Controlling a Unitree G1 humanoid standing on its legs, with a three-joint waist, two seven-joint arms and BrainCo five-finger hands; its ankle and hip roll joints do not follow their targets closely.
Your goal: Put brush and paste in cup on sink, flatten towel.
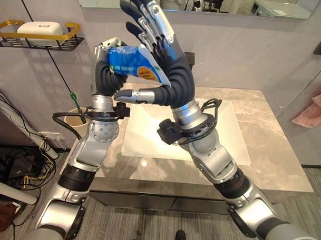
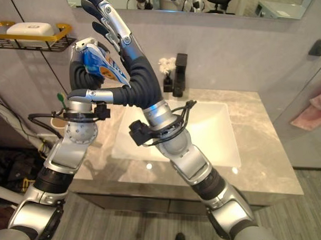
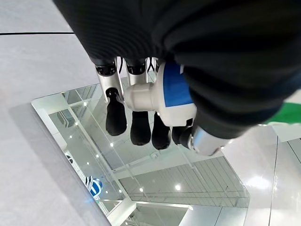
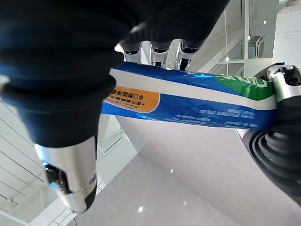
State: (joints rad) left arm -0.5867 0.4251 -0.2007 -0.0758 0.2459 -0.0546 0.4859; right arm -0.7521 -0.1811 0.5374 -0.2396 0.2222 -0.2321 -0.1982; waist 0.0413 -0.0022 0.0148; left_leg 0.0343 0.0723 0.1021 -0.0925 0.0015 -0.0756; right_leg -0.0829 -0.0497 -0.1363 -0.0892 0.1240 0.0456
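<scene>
Looking from the left edge of your view to the right:

Shelf (image 1: 37,38): you see a yellow wire shelf on the wall, carrying a white box.

Cup (image 1: 75,117): it stands on the worktop's left edge, beige, with the green-handled brush (image 1: 76,105) upright in it.

Left hand (image 1: 107,71): raised well above the worktop's left part. Your left wrist view shows its fingers (image 3: 116,112) curled round the white cap end of the paste (image 1: 133,65), so it grips the tube.

Paste: blue, white and green tube held in the air between both hands, off the worktop.

Right hand (image 1: 165,62): just beside the tube, fingers (image 1: 145,17) straight and spread upward, thumb reaching under the tube. You cannot tell if it touches.

Sink (image 1: 239,144): white basin sunk in the middle of the marble worktop (image 1: 283,166), black tap (image 2: 179,74) at the back edge.

Towel (image 1: 313,112): pink, hanging on the wall past the worktop's right edge.
</scene>
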